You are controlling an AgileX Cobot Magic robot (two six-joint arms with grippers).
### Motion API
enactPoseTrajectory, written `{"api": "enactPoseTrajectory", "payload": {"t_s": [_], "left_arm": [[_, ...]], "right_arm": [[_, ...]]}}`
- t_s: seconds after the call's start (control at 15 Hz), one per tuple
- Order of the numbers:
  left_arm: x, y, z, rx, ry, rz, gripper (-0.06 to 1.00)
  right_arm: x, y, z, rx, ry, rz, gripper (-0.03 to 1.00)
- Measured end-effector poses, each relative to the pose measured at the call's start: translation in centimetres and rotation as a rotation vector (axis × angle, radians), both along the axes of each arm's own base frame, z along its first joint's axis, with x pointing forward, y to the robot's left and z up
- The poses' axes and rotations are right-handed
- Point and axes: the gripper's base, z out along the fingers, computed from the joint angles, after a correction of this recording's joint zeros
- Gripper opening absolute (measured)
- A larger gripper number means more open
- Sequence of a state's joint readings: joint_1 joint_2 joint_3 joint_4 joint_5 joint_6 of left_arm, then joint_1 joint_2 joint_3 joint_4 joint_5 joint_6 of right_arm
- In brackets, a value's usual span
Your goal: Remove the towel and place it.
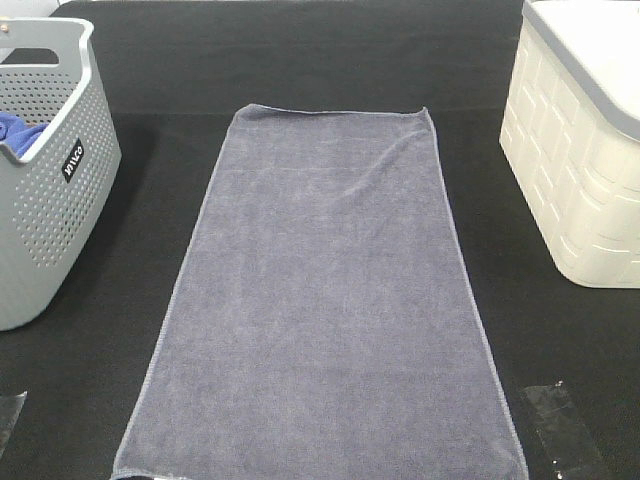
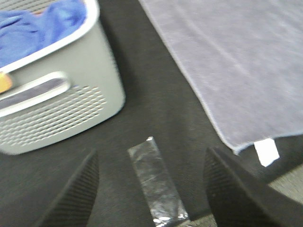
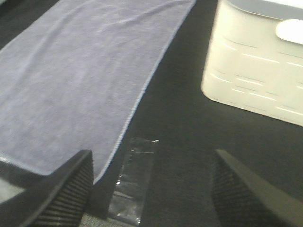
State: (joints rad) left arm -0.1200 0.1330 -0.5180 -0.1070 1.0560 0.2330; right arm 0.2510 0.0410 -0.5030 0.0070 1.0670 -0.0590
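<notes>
Black cloth tabletop [image 1: 330,60]: dark, matte, under everything in view.
Left gripper [image 2: 151,189]: two black ribbed fingers [image 2: 78,191] spread wide, jaws apart, nothing between them; hangs over bare tabletop at near left.
Right gripper [image 3: 151,189]: black ribbed fingers [image 3: 71,187] likewise spread, jaws apart, nothing held; hangs at near right, one finger over the towel's near corner.
Clear tape strip, left [image 2: 155,182]: shiny rectangle flat on the cloth, straight below the left gripper's gap; only an edge visible in the high view [image 1: 8,412].
Clear tape strip, right [image 3: 132,182]: same kind, flat on the cloth just beside the towel's near right corner, apart from its hem; also in the high view [image 1: 558,425].
Slate-grey rectangular terry towel [image 1: 320,300]: spread flat and lengthwise down the middle of the table, near end at the front edge, far end about level with the two baskets; stitched hems visible; faint diagonal crease toward the far right corner.
White label tag [image 2: 266,152]: small, sticking out from the towel's near left corner.
Grey perforated plastic basket [image 1: 50,210]: left of the towel, well apart from it; handle cut-out in the near wall, small dark logo label on the side.
Bright blue cloth [image 2: 38,23]: bunched inside the grey basket.
Cream plastic basket with grey rim [image 1: 575,190]: right of the towel, clear of its hem; woven-block pattern on the walls.
</notes>
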Motion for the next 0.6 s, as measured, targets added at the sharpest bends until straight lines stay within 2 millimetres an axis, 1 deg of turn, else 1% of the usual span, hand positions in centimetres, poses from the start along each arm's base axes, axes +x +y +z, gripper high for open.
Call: {"api": "enactPoseTrajectory", "payload": {"t_s": [0.27,0.47,0.6], "left_arm": [[-1.2,0.2,0.1,-0.003,-0.084,0.146,0.62],[-1.9,0.2,0.1,-0.004,-0.130,0.157,0.62],[-2.1,0.2,0.1,-0.004,-0.139,0.157,0.62]], "right_arm": [[-0.6,0.0,0.0,0.008,-0.044,-0.127,0.66],[-0.6,0.0,0.0,0.011,-0.049,-0.133,0.66],[-0.6,0.0,0.0,0.011,-0.049,-0.141,0.66]]}}
